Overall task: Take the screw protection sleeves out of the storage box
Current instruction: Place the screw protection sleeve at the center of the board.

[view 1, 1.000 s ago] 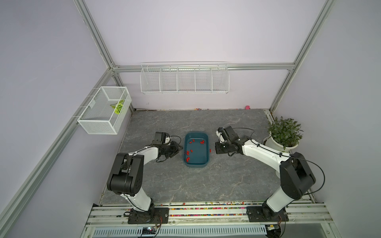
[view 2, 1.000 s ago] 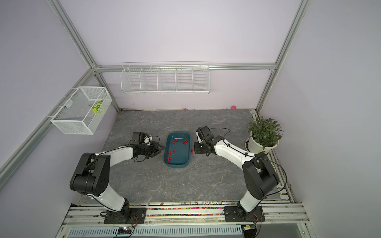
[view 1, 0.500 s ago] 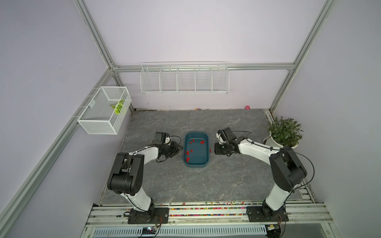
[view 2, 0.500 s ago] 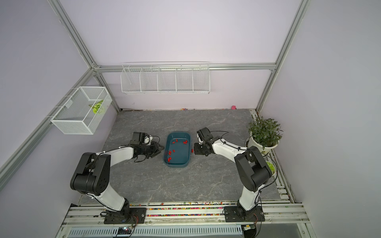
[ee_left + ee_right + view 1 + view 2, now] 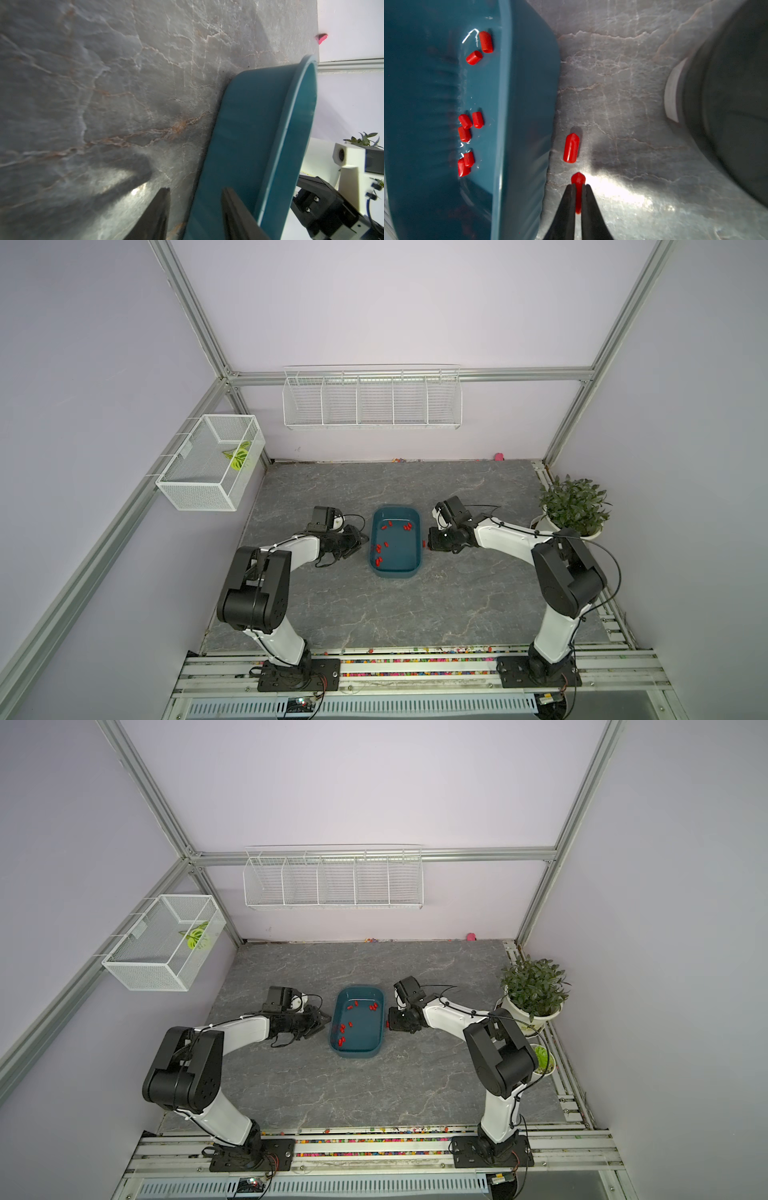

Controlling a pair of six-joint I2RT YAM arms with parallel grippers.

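Right, in both top views the teal storage box (image 5: 394,571) (image 5: 356,1051) sits on the grey counter (image 5: 374,614) between my two arms, with red screw protection sleeves (image 5: 379,548) (image 5: 342,1028) scattered on its floor. My left tool (image 5: 360,540) lies low just beside one long wall. My right tool (image 5: 428,543) is down at the opposite wall, outside the box.

From the left wrist, the left tool (image 5: 195,189) has its jaws moderately spread with nothing between them. One finger is close against the box's outer wall, and I cannot tell whether it touches.

From the right wrist, the right tool (image 5: 579,187) is pinched narrow on one pinched sleeve (image 5: 578,178), whose tip pokes past the fingers, over bare counter just outside the box. A loose sleeve (image 5: 571,148) lies on the counter just ahead of it, beside the box wall. About ten more lie inside the box.
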